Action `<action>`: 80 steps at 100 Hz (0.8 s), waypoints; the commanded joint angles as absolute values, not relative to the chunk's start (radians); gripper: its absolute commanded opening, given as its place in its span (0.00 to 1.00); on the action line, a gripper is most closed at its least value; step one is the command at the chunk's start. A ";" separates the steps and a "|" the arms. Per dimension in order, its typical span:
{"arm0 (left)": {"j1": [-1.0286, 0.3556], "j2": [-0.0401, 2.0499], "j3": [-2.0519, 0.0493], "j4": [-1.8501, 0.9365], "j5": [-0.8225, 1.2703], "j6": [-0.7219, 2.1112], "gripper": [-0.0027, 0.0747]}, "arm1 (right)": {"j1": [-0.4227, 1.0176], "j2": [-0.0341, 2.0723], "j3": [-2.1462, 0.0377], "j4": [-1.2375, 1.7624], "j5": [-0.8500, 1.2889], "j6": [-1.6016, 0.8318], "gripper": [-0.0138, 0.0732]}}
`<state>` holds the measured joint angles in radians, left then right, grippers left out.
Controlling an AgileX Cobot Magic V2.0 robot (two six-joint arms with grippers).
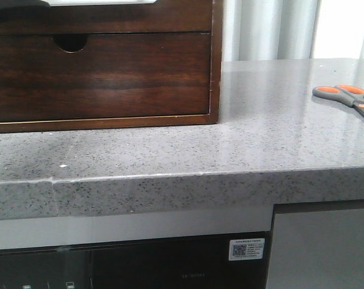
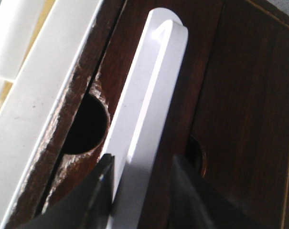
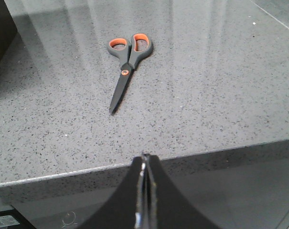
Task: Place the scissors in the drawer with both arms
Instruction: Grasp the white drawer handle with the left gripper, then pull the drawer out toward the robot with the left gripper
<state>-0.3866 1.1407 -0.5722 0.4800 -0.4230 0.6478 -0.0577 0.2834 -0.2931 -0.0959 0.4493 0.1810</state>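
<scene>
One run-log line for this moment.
scissors: flat on countertop, untouched | drawer: closed | right gripper: shut, empty | left gripper: at cabinet

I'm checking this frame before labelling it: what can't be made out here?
- Grey-handled scissors with orange-lined loops: blade tips cut off by the front view's right edge.
- Dark wooden cabinet: top cropped in the front view; drawer interiors hidden behind closed fronts.
- Left hand: the white bar between its fingers is unidentifiable; grip uncertain.
- Neither arm shows in the front view.

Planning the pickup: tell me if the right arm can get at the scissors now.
Probably yes. The scissors lie flat alone on the grey counter, nothing between them and the right end effector, which is shut.
</scene>
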 commanded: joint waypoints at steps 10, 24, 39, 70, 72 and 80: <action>-0.395 1.130 -0.607 0.461 -0.500 0.664 0.08 | -0.058 0.303 -0.329 -0.097 0.380 0.177 0.08; -0.395 1.130 -0.607 0.459 -0.500 0.664 0.01 | -0.058 0.303 -0.329 -0.097 0.380 0.177 0.08; -0.395 1.121 -0.607 0.459 -0.488 0.664 0.01 | -0.058 0.303 -0.329 -0.097 0.380 0.177 0.08; -0.395 0.991 -0.544 0.457 -0.457 0.662 0.01 | -0.058 0.303 -0.329 -0.097 0.380 0.177 0.08; -0.395 0.979 -0.537 0.457 -0.447 0.662 0.01 | -0.058 0.303 -0.329 -0.097 0.380 0.177 0.08; -0.395 0.933 -0.501 0.457 -0.440 0.661 0.01 | -0.058 0.303 -0.329 -0.097 0.380 0.177 0.08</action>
<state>-0.3932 1.0087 -0.5074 0.5137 -0.3765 0.6950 -0.0577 0.2834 -0.2931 -0.0959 0.4500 0.1810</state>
